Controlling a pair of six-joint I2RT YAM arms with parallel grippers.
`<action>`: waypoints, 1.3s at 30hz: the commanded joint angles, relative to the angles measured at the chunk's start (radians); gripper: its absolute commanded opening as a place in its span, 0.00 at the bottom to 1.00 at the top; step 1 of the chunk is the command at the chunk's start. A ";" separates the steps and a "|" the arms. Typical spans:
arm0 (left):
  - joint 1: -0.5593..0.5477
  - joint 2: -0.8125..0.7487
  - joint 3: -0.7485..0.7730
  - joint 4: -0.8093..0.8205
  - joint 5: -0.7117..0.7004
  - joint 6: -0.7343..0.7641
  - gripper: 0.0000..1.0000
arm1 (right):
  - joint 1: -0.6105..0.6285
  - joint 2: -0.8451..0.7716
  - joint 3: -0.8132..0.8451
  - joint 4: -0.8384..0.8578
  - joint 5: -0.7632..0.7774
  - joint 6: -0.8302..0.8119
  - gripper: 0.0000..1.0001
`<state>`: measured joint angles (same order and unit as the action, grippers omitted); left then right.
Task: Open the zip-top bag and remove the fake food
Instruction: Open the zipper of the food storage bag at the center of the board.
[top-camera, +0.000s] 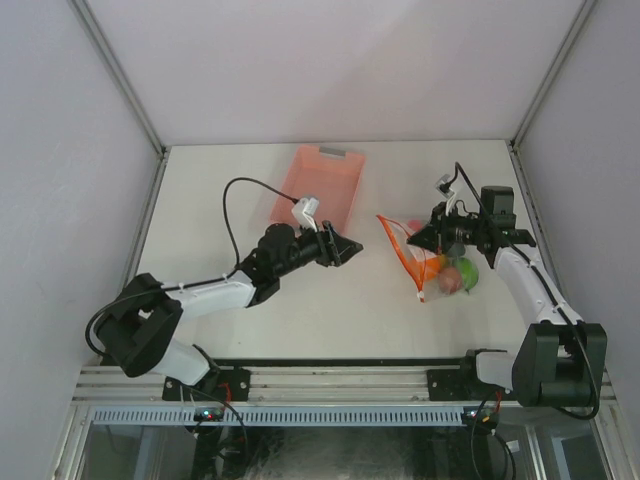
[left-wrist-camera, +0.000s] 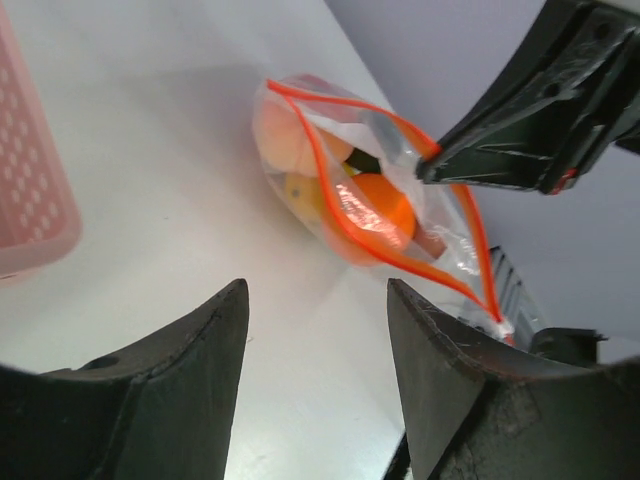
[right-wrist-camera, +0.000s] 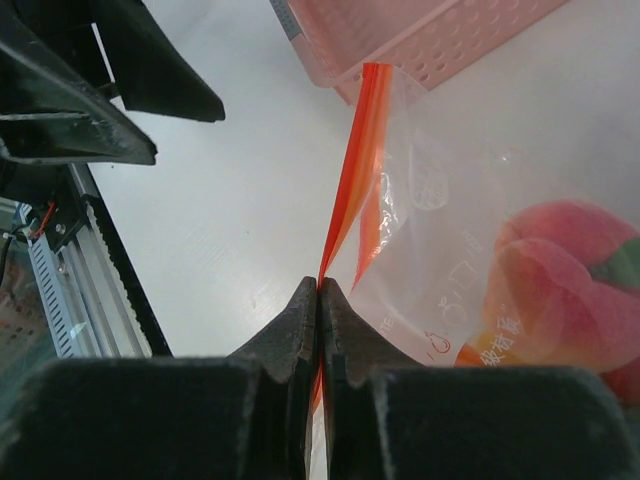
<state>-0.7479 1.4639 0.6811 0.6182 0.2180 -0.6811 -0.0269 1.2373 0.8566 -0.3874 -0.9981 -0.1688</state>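
Right tool (right-wrist-camera: 319, 287) clamped on zip-top bag (right-wrist-camera: 450, 225) edge; fake food (right-wrist-camera: 562, 262) inside; left tool (left-wrist-camera: 316, 292) spread wide

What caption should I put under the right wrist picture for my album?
Right gripper pinches the zip-top bag by its orange zipper edge, fake food inside.

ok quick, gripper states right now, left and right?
Left gripper: open, holding nothing.
Right gripper: closed on the zip-top bag, pinching its red-orange edge.
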 joint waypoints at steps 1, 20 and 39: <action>-0.055 -0.011 -0.010 0.102 -0.098 -0.172 0.63 | -0.016 -0.033 0.010 0.053 -0.038 0.027 0.00; -0.160 0.399 0.408 -0.083 -0.239 -0.343 0.56 | -0.037 -0.036 0.007 0.051 -0.049 0.016 0.00; -0.122 0.117 0.186 -0.221 -0.212 -0.242 0.00 | -0.011 -0.042 0.006 0.010 0.085 -0.074 0.00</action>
<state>-0.8890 1.6653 0.9077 0.4225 -0.0223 -0.9405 -0.0544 1.2243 0.8566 -0.3786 -0.9539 -0.1936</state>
